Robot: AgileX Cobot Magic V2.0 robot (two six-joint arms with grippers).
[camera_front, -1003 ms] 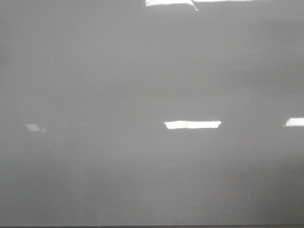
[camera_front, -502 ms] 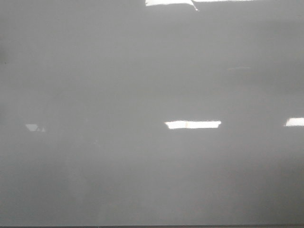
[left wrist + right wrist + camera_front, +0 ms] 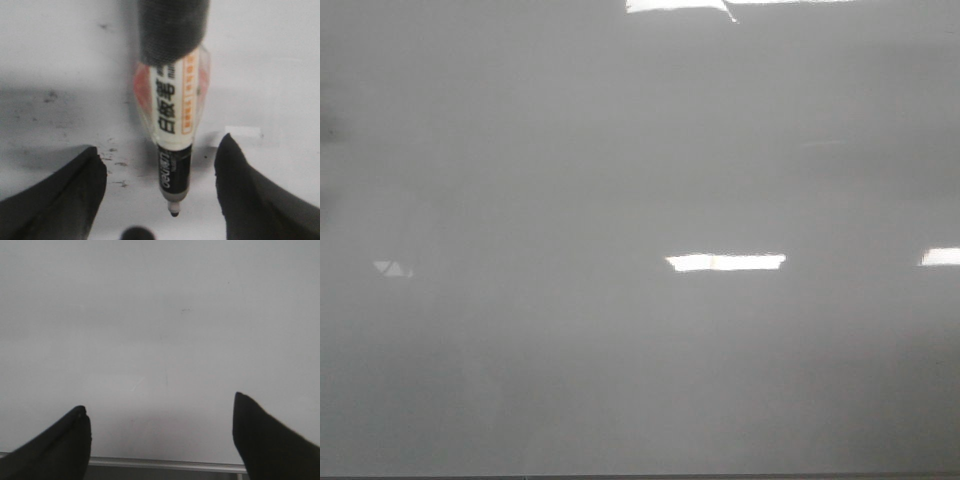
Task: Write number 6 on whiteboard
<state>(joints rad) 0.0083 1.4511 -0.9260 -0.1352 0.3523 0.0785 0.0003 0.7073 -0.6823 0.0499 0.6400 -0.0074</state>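
The whiteboard (image 3: 620, 180) fills the front view, with no 6 seen on it. A marker (image 3: 171, 125) is seen between the spread left gripper (image 3: 160, 175) fingers, tip just above the board. The right gripper (image 3: 160, 425) is spread wide, holding nothing.

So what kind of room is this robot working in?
Probably an indoor office or lab, though the room itself is hardly shown. A glossy whiteboard fills the view, long ceiling-light reflections shine on it, and a marker sits between the left gripper's fingers.
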